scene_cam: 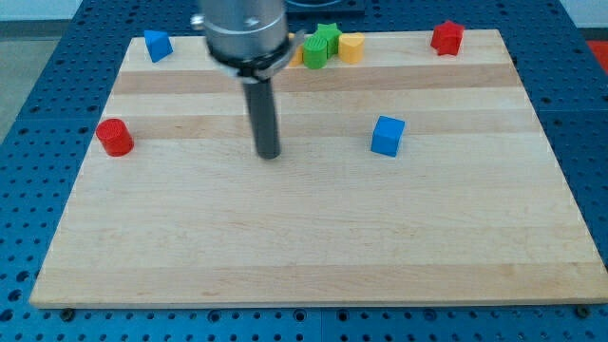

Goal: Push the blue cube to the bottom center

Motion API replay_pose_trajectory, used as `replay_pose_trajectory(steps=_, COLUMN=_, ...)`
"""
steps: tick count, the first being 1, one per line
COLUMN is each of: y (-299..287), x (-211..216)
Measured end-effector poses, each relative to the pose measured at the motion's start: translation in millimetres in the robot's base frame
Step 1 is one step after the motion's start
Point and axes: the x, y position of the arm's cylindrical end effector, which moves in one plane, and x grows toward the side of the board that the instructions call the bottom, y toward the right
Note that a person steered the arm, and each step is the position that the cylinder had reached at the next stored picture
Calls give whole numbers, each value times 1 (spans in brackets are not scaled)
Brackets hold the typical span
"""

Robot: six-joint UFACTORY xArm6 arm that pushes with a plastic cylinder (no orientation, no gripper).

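Observation:
A blue cube (pixel 387 135) sits right of the board's middle, in the upper half. My tip (pixel 270 155) rests on the wooden board (pixel 304 247) to the left of that cube, a good gap apart, at about the same height in the view. A second blue block (pixel 157 45) lies at the top left corner.
A red cylinder (pixel 115 137) stands at the left edge. A green block (pixel 321 47) and a yellow block (pixel 351 47) cluster at the top centre, partly beside the arm's body. A red block (pixel 446 37) sits at the top right.

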Motion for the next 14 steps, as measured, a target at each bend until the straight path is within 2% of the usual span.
replay_pose_trajectory(steps=1, y=42, x=-39)
replay_pose_trajectory(steps=2, y=113, x=-59)
replay_pose_trajectory(steps=3, y=172, x=-54)
replay_pose_trajectory(steps=4, y=177, x=-37)
replay_pose_trajectory(steps=5, y=165, x=-16)
replay_pose_trajectory(steps=7, y=115, x=-19)
replay_pose_trajectory(steps=9, y=118, x=34)
replay_pose_trajectory(steps=11, y=121, x=65)
replay_pose_trajectory(steps=13, y=60, x=73)
replay_pose_trajectory(steps=14, y=51, x=97)
